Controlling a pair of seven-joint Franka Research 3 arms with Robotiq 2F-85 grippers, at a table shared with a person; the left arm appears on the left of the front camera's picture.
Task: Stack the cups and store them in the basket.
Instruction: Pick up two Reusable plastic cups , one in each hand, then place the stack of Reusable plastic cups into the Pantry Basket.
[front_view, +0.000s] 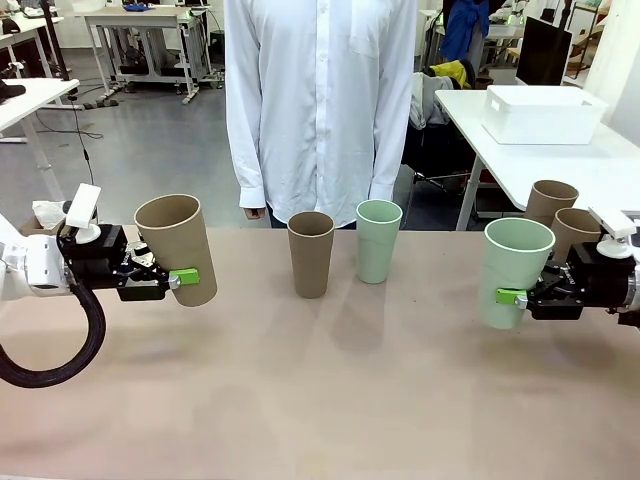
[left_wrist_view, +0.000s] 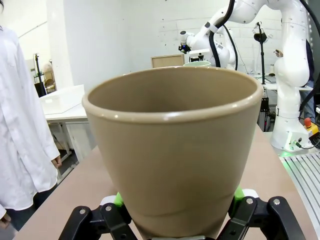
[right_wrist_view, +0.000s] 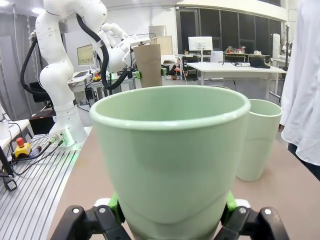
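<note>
My left gripper (front_view: 180, 276) is shut on a brown cup (front_view: 176, 249) at the table's left, the cup leaning slightly. In the left wrist view that brown cup (left_wrist_view: 172, 150) sits between the green pads (left_wrist_view: 118, 200). My right gripper (front_view: 512, 296) is shut on a mint green cup (front_view: 516, 270) at the right; the right wrist view shows this mint cup (right_wrist_view: 170, 155) close up. A second brown cup (front_view: 310, 253) and a second mint cup (front_view: 379, 240) stand upright mid-table. Two more brown cups (front_view: 551, 199) stand behind the right gripper. The white basket (front_view: 543, 113) rests on a far table.
A person in a white shirt (front_view: 320, 100) stands at the table's far edge, arms hanging. The standing mint cup (right_wrist_view: 257, 137) is just right of my held one in the right wrist view. The near half of the brown table (front_view: 320, 400) is bare.
</note>
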